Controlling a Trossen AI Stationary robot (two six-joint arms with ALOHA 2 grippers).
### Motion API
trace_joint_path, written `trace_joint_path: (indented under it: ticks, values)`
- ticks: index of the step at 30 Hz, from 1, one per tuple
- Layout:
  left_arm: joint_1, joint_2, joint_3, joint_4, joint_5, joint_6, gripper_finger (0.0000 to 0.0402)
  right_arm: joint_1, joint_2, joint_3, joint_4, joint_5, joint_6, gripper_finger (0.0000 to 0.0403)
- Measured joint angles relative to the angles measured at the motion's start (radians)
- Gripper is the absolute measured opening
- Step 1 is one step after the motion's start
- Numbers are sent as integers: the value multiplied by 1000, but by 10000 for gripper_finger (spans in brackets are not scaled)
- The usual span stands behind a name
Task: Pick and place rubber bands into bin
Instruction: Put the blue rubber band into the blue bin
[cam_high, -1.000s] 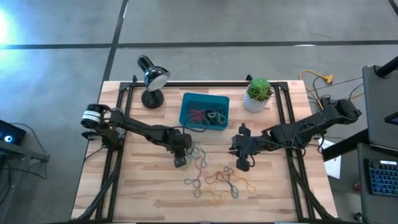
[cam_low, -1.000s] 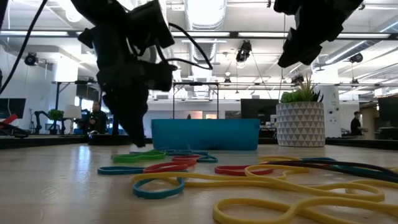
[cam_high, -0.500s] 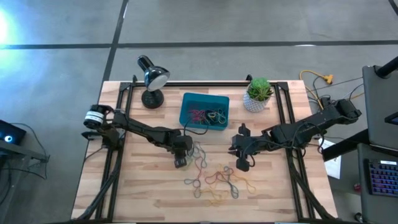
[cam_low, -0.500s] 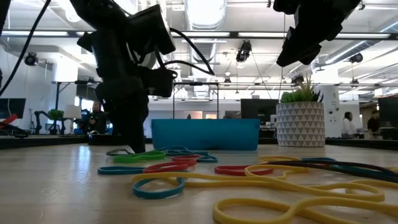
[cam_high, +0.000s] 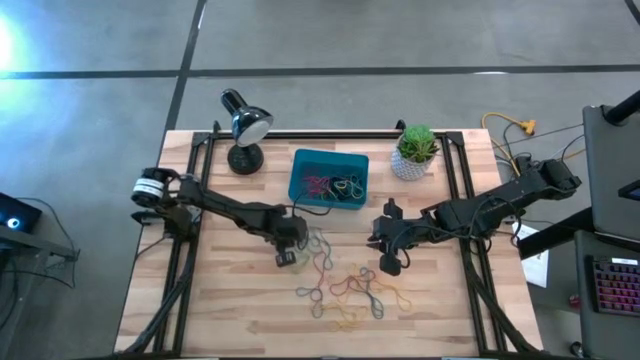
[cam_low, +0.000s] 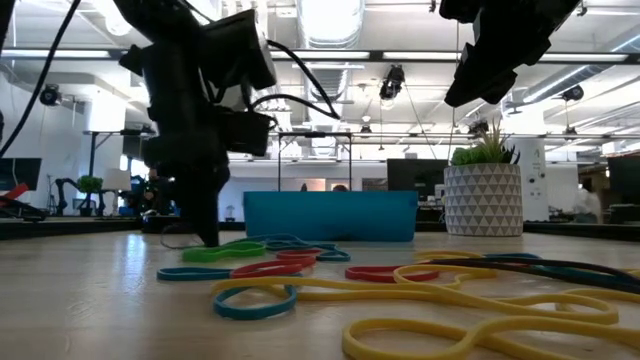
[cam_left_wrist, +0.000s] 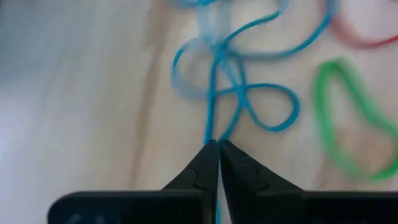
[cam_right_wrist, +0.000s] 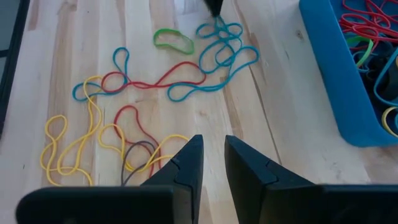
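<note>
Blue rubber band strands run into the left gripper, whose fingers are pinched together on it at the table, apparently just in front of the bin. Blur softens this close view. The right gripper hovers empty, slightly parted, above the loose rubber bands. No writing is legible.

I work in a big open robotics lab. Looking level across my wooden desk, I see exposed ducts and strip lights across the top of the frame, monitors at centre right and other workstations at far left. From above, polished concrete floor fills the upper frame, and a keyboard sits at lower right.
</note>
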Motion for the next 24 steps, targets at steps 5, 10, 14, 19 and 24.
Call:
trace_joint_path:
  ticks: [5, 10, 14, 19, 24]
  values:
    - [1, -90, 23, -88, -17, -1, 0, 0, 0, 0, 0, 0, 0, 56]
    - [0, -211, 24, -118, -43, -26, 0, 0, 0, 0, -2, 7, -1, 56]
    - [3, -287, 11, -127, -92, -20, 0, -2, 0, -1, 2, 41, -6, 56]
    - [11, -275, -41, -109, -37, 29, 3, -1, 0, -2, 26, 79, -25, 56]
    - [11, -214, -81, -56, 81, 53, 48, -1, 0, -2, 30, 79, -31, 56]
